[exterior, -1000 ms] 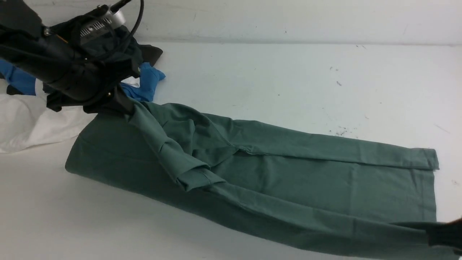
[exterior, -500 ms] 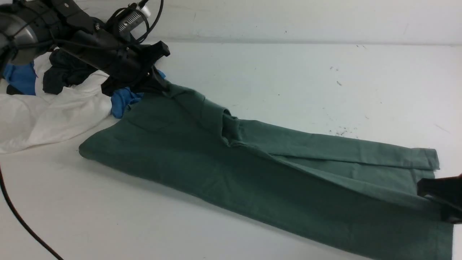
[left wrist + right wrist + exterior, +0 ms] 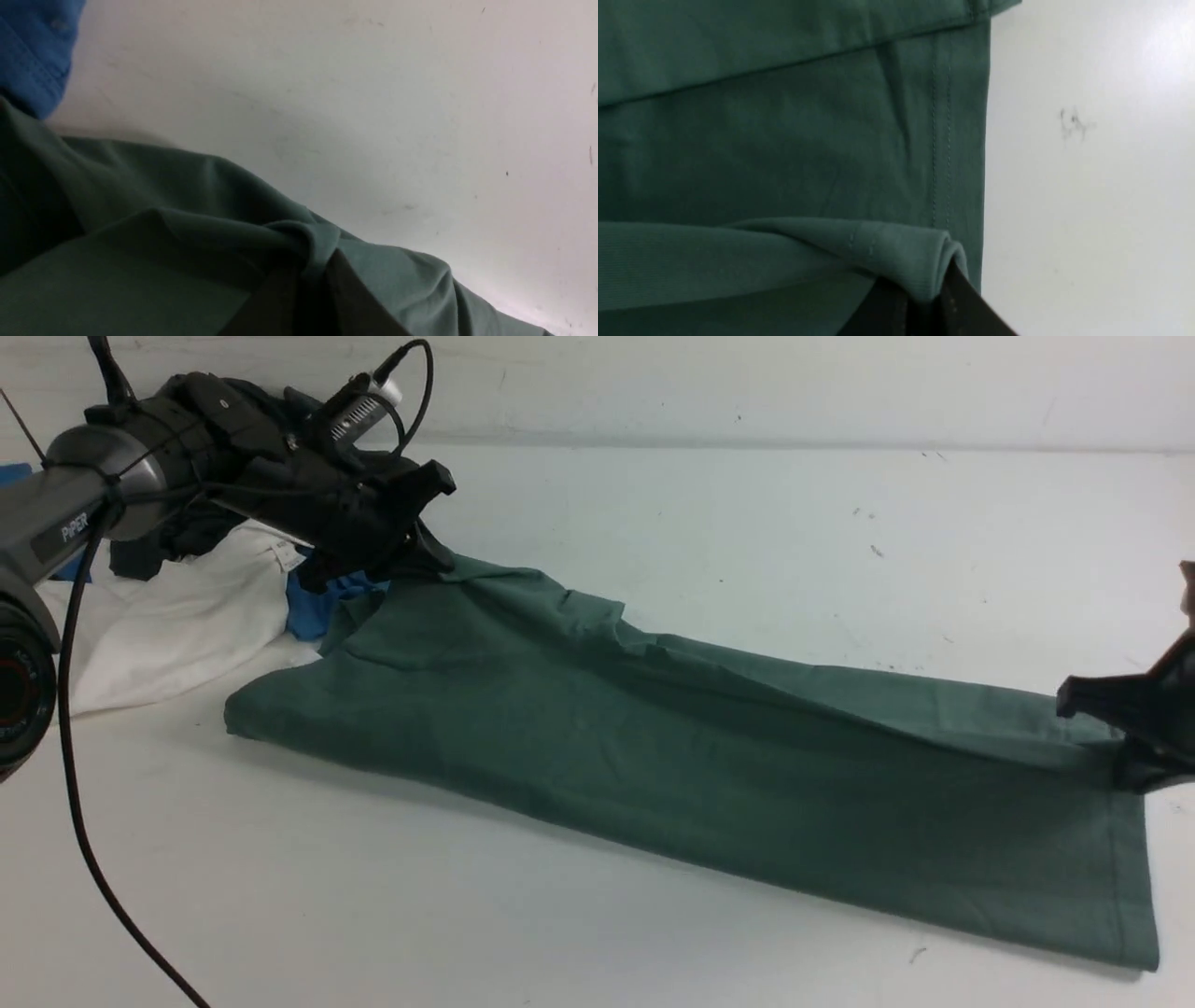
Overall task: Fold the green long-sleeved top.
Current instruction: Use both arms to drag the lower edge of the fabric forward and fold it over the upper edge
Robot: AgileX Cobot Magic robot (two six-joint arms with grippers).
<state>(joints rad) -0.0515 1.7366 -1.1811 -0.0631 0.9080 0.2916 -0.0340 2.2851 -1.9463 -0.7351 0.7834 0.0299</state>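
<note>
the green long-sleeved top (image 3: 709, 765) lies long across the middle of the table (image 3: 709, 523). the left gripper (image 3: 425, 555), upper left, pinches one far corner. the right gripper (image 3: 1116, 747), at the right edge, pinches the hem. pulling unevenly could make the fold crooked, or snag the blue cloth (image 3: 322, 602) beside it.

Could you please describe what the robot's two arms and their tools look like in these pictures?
The left arm is a grey tube lettered PIPER, ending in a black left tool with a silver camera and looping black cables. The right tool is matte black with flat, angular fingers.
</note>
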